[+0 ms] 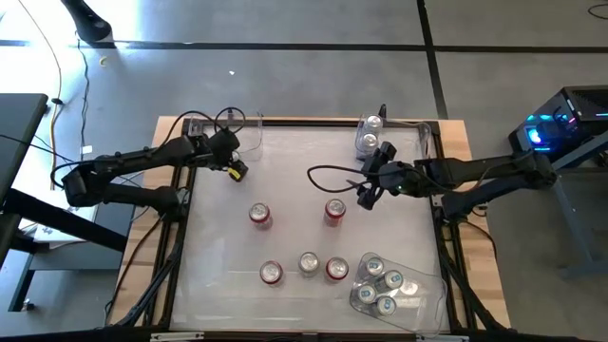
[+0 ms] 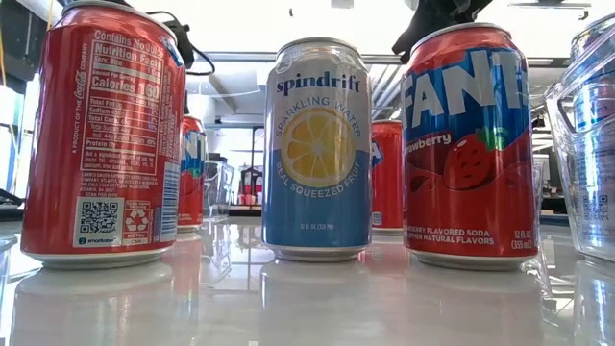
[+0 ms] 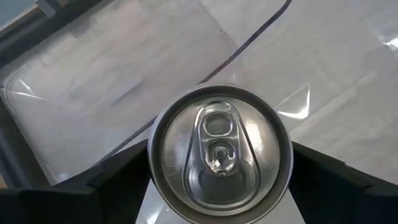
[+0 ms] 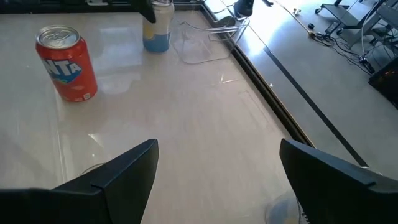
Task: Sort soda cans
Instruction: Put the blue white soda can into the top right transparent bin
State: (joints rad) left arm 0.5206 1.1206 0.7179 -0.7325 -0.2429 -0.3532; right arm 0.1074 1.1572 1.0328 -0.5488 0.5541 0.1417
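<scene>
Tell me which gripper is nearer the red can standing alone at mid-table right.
Right. The right gripper hovers just beside that red can; the left gripper, shut on a can, is across the table.

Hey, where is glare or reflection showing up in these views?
Low view: the glossy table mirrors the Spindrift can. Left wrist view: white glints streak the clear plastic beyond the held can. High view: bright floor at upper left.

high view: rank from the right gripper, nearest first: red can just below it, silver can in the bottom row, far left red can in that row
From the right gripper:
1. red can just below it, mid-table.
2. silver can, bottom row middle.
3. far left red can, bottom row's left end.
</scene>
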